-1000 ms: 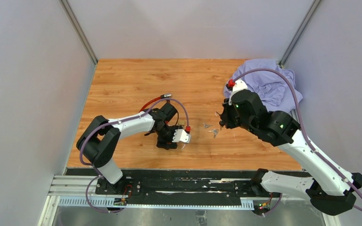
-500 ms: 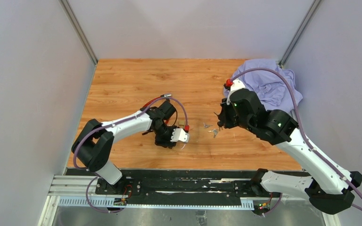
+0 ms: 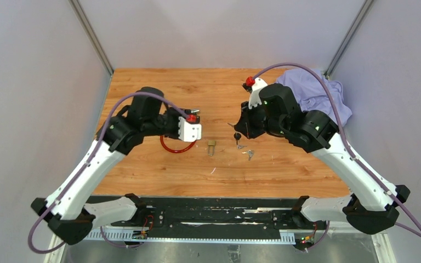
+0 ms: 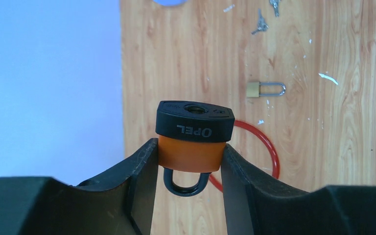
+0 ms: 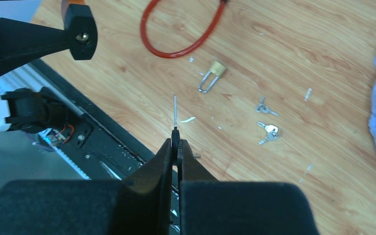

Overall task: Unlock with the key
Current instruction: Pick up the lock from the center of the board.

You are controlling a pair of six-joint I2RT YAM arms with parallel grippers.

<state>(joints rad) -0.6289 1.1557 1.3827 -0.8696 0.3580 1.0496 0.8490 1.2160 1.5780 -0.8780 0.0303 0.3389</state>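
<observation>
My top cam looks down from behind the arms over the whole table (image 3: 142, 87). Both wrist cams sit nearer, tilted down at the wood. All three share the brass padlock (image 3: 211, 147) and red loop (image 3: 175, 152); both wrists catch the orange padlock (image 4: 191, 152).

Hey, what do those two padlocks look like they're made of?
The held padlock looks plastic-coated: matte orange body, black cap with moulded letters. The small padlock looks brass, yellow sheen, with a shiny, likely steel shackle.

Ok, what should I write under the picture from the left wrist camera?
Left gripper pinching an orange-and-black padlock, keyhole facing out; brass padlock and red cable loop lie beyond.
</observation>
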